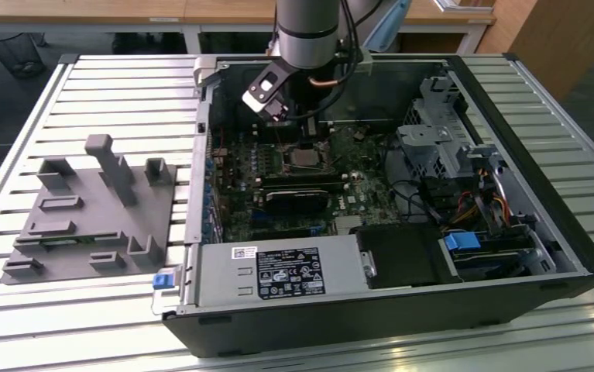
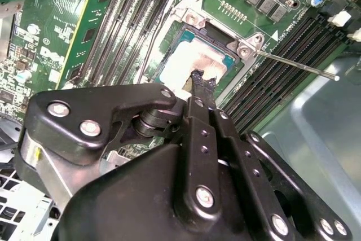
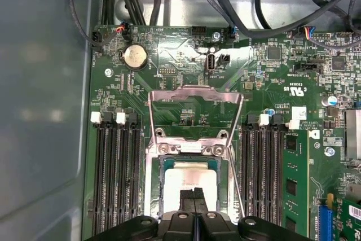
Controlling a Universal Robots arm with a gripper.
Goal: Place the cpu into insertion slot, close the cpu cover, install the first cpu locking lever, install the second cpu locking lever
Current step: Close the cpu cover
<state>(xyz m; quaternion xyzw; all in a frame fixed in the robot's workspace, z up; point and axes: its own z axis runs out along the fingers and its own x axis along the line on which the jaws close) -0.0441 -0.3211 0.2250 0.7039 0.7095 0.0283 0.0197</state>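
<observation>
**Clenched tool over the seated chip, cover open**

The chip point(image 3: 186, 178) lies flat in the socket point(image 3: 161, 193) on the green board. The board sits inside the open computer case point(image 1: 379, 319) on the slatted tabletop point(image 1: 101, 93). The tool point(image 3: 194, 193) is clenched, its fingers pressed together with nothing between them. Its tip is right over the chip's top; contact cannot be told. The cover frame point(image 3: 194, 94) is swung open, tilted up on its hinge at the socket's edge. A thin lever rod point(image 2: 293, 66) juts free from a socket corner. A grey moulded holder point(image 1: 90, 209) rests on the tabletop, at the exterior view's left of the case.
</observation>
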